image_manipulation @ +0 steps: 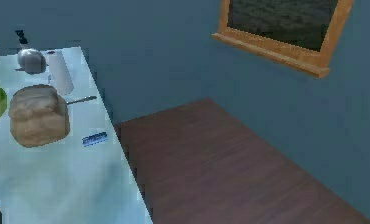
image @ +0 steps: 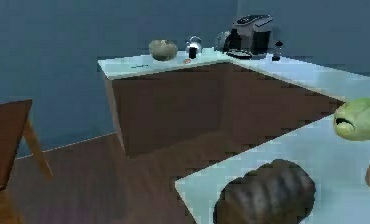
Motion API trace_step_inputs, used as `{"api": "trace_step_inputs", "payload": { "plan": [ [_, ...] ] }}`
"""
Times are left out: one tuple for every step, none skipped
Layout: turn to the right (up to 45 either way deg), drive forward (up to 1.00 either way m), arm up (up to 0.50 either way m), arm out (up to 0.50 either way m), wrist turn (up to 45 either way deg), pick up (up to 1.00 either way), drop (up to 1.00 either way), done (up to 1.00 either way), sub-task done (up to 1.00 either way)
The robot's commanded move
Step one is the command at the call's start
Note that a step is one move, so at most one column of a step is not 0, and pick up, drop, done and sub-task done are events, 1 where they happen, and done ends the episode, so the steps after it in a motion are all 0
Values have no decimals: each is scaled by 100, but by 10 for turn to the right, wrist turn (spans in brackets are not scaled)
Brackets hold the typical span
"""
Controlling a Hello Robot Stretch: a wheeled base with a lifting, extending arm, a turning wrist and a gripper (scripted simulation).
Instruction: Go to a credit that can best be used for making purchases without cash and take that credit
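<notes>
A pale surface (image: 318,78) runs along blue walls (image_manipulation: 153,50) above a dark wood floor (image_manipulation: 223,165). A small blue card (image_manipulation: 94,139) lies flat near the surface's edge, just beside a bread loaf (image_manipulation: 39,114). I cannot tell the hand's state.

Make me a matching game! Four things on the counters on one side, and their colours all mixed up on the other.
Things:
1. loaf of bread
2. coffee machine
3. small flat card
4. paper roll

Colours:
A. white
B. blue
C. brown
D. black

Right pairs: 1-C, 2-D, 3-B, 4-A.
</notes>
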Motion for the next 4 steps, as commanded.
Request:
{"api": "trace_step_inputs", "payload": {
  "plan": [
    [-210, 0, 0, 0, 0, 0, 0, 0, 0],
    [-30, 0, 0, 0, 0, 0, 0, 0, 0],
    [450, 0, 0, 0, 0, 0, 0, 0, 0],
    [450, 0, 0, 0, 0, 0, 0, 0, 0]
  ]
}}
